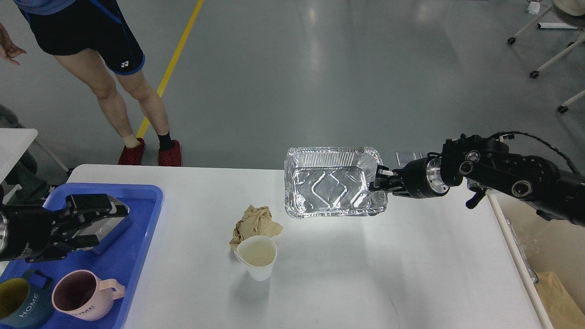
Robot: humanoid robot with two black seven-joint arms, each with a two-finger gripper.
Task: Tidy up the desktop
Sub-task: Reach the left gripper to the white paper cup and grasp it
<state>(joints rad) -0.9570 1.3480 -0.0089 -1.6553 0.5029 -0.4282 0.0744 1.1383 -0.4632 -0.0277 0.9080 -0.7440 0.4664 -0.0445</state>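
White and smooth, the worktop fills the lower part of the head view, stretching from the blue tray at 9 o'clock to its right edge at 3 o'clock. Near the centre, a crumpled brown paper wad lies touching a white paper cup just below it, toward 6 o'clock. At 3 o'clock, the right end effector pinches the right rim of a shiny foil container, which appears raised above the worktop. At 9 o'clock, the left end effector hangs over the tray with its fingers spread apart. Two mugs, one pink and one dark teal, stand in the tray at 8 o'clock.
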